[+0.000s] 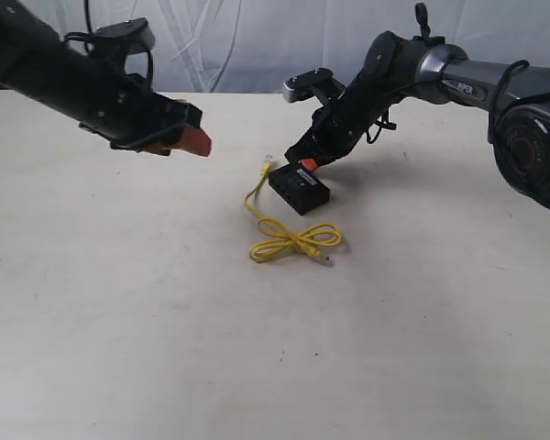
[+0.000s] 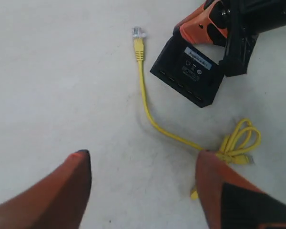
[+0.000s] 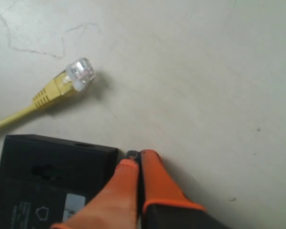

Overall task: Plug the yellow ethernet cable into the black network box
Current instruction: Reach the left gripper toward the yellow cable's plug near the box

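The black network box [image 1: 299, 190] lies flat mid-table, white label up [image 2: 188, 71], with ports along the side facing the cable's loop. The yellow ethernet cable [image 1: 293, 240] rests on the table. One clear plug [image 2: 137, 33] lies just off a box corner [image 3: 80, 71], and the bow-like loop [image 2: 240, 143] sits in front of the box. My right gripper [image 1: 304, 165] is shut, its orange fingertips [image 3: 136, 160] pressed together against the box's far corner [image 3: 47, 171]. My left gripper [image 1: 194, 137] hovers open to the left above the table [image 2: 143, 160], holding nothing.
The pale tabletop [image 1: 119, 321] stretches wide around the box and cable. A white curtain [image 1: 257, 37] hangs behind the table. The right arm [image 1: 458, 78] reaches in from the back right, the left arm [image 1: 64, 78] from the back left.
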Controlling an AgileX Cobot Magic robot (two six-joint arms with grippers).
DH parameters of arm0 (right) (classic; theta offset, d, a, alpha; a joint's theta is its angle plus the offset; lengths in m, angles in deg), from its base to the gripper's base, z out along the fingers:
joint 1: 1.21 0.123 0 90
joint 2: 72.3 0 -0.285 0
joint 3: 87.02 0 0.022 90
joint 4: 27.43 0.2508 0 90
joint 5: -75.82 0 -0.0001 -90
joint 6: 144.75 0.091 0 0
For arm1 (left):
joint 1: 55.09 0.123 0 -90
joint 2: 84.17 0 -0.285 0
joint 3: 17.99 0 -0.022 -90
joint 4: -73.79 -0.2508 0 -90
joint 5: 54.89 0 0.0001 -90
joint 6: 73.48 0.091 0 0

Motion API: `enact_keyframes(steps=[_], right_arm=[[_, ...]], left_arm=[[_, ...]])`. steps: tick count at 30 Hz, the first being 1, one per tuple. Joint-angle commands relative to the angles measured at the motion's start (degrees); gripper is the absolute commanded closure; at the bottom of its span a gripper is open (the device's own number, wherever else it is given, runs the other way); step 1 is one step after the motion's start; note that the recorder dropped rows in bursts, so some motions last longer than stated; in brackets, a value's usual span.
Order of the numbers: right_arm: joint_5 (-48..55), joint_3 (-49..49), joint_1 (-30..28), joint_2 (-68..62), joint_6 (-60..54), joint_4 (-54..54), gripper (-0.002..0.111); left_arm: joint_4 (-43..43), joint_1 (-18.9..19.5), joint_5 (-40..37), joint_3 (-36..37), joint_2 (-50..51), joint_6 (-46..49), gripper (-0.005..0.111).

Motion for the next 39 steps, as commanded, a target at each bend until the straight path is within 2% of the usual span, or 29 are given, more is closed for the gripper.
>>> enact_keyframes(steps=[1,5,11,18,32,35,37,39], right_arm=[[0.76,0.22,-0.08,-0.24,-0.29,0.66,0.109],[0.87,0.22,-0.08,-0.24,-0.29,0.66,0.109],[1.49,0.22,-0.08,-0.24,-0.29,0.66,0.109],[1.52,0.22,-0.08,-0.24,-0.29,0.79,0.109],[0.89,0.22,-0.08,-0.24,-0.29,1.86,0.109],[0.89,0.22,-0.08,-0.24,-0.29,1.86,0.109],[0.79,0.22,-0.08,-0.24,-0.29,1.84,0.109],[0.79,0.22,-0.08,-0.24,-0.29,1.84,0.109]], left_arm=[[0.30,-4.10,-0.49,-6.51,7.41,-1.15,0.045],[-0.57,-7.35,1.36,-10.71,12.59,-2.41,0.046],[-1.92,-9.52,1.53,-15.72,18.03,-2.99,0.046],[-15.63,-9.77,1.53,-17.78,21.04,-14.39,0.046],[-11.53,-10.81,2.89,-17.78,25.00,-14.67,0.046],[-11.32,-11.09,3.94,-17.78,25.09,-14.67,0.052],[-10.69,-11.20,4.35,-17.78,25.09,-14.67,0.061],[-11.08,-11.47,4.35,-17.78,25.09,-13.54,0.076]])
